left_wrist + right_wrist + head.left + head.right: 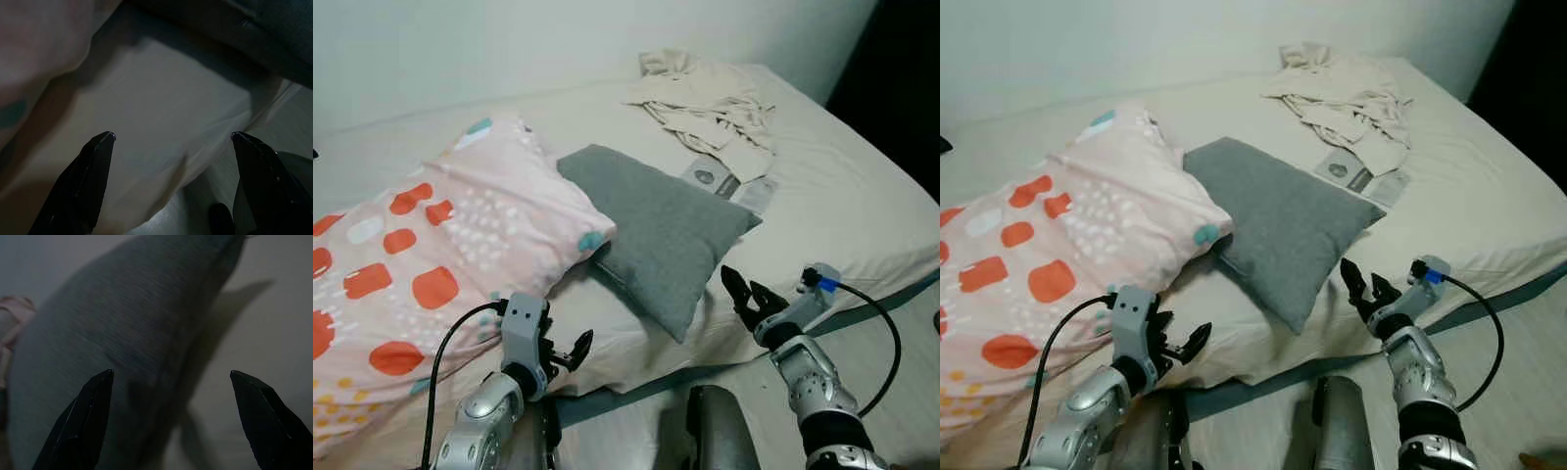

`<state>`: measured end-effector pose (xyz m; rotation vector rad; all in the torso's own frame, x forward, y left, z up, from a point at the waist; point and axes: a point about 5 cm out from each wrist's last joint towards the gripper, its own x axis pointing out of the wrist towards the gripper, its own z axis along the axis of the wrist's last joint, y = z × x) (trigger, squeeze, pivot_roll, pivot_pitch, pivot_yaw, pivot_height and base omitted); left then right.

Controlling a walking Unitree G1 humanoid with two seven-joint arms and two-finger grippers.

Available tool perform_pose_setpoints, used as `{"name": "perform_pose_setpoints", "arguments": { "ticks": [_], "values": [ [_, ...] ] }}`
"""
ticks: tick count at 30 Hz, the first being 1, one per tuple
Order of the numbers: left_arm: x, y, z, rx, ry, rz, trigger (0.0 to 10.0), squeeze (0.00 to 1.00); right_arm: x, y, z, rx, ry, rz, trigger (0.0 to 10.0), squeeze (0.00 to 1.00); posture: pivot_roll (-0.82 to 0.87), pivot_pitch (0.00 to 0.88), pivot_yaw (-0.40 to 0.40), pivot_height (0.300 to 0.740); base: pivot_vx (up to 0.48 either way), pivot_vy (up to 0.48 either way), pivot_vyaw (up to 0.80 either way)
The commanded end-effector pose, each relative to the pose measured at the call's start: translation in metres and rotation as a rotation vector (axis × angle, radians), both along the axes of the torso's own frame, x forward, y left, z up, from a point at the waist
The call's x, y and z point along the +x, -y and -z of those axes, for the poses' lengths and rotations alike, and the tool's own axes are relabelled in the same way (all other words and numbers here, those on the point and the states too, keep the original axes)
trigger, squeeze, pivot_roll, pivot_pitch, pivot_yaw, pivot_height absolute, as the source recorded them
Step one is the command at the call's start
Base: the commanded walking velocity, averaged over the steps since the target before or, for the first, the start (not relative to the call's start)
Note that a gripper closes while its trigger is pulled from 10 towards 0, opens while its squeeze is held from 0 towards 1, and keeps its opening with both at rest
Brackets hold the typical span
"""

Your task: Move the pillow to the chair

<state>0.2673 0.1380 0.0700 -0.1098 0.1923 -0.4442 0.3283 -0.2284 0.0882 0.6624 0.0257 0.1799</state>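
A pink quilt (pixel 421 264) with orange and white blotches lies heaped on the left part of the bed (pixel 862 206), its edge resting over one corner of the grey pillow (pixel 666 230). The left hand (pixel 570 354) hovers just off the bed's near edge below the quilt, fingers spread wide and empty. The left wrist view adds what the head views hide: the shaded sheet under the quilt's overhang, and the pillow's dark underside beyond it.

The grey pillow lies flat near the middle of the bed, one corner pointing toward the near edge. Behind it, toward the wall, sits a crumpled beige cloth (pixel 705 103), and between cloth and pillow lie two flat grey packets (pixel 729 183) with a round mark on one; any writing on them is too small to read.

The right hand (pixel 741 292) hangs near the pillow's right corner, fingers wide apart, holding nothing. The right wrist view shows the pillow's woven grey face close up and its shadow on the sheet.
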Motion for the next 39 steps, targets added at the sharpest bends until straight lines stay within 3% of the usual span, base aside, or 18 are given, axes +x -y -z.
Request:
{"name": "perform_pose_setpoints", "arguments": {
  "ticks": [1,8,15,20,25,29,35,39],
  "values": [
    [-0.006,-0.004,0.002,0.014,-0.020,0.012,10.0,0.00,-0.003,0.002,0.008,0.057,-0.021,0.000,10.0,0.00,0.07,0.292,0.024,0.570,0.000,0.000,0.00],
    [-0.009,-0.007,-0.003,0.013,-0.018,0.018,10.0,0.00,0.006,-0.001,0.010,0.107,-0.042,-0.010,10.0,0.00,0.10,0.315,0.035,0.570,0.000,0.000,0.00],
    [-0.016,-0.010,-0.004,0.038,-0.040,0.024,10.0,0.00,0.020,-0.021,0.006,0.178,-0.096,-0.068,10.0,0.00,0.15,0.347,0.049,0.570,0.000,0.000,0.00],
    [-0.021,-0.010,-0.005,0.045,-0.047,0.031,10.0,0.00,0.037,-0.045,-0.019,0.243,0.000,-0.163,10.0,0.00,0.16,0.355,0.049,0.570,0.000,0.000,0.00],
    [-0.023,-0.010,-0.006,0.053,-0.051,0.026,10.0,0.00,0.048,-0.053,-0.040,0.302,0.068,-0.185,10.0,0.00,0.17,0.356,0.046,0.570,0.000,0.000,0.00],
    [-0.023,-0.010,-0.006,0.057,-0.052,0.024,10.0,0.00,0.051,-0.058,-0.044,0.310,0.080,-0.215,10.0,0.00,0.17,0.357,0.045,0.570,0.000,0.000,0.00],
    [-0.026,-0.009,-0.008,0.060,-0.053,0.016,10.0,0.00,0.048,-0.079,-0.047,0.322,0.135,-0.379,10.0,0.00,0.17,0.360,0.046,0.570,0.000,0.000,0.00],
    [-0.026,-0.008,-0.007,0.065,-0.055,0.020,10.0,0.00,0.048,-0.081,-0.043,0.322,0.100,-0.360,10.0,0.00,0.17,0.360,0.051,0.570,0.000,0.000,0.00]
  ]
}}
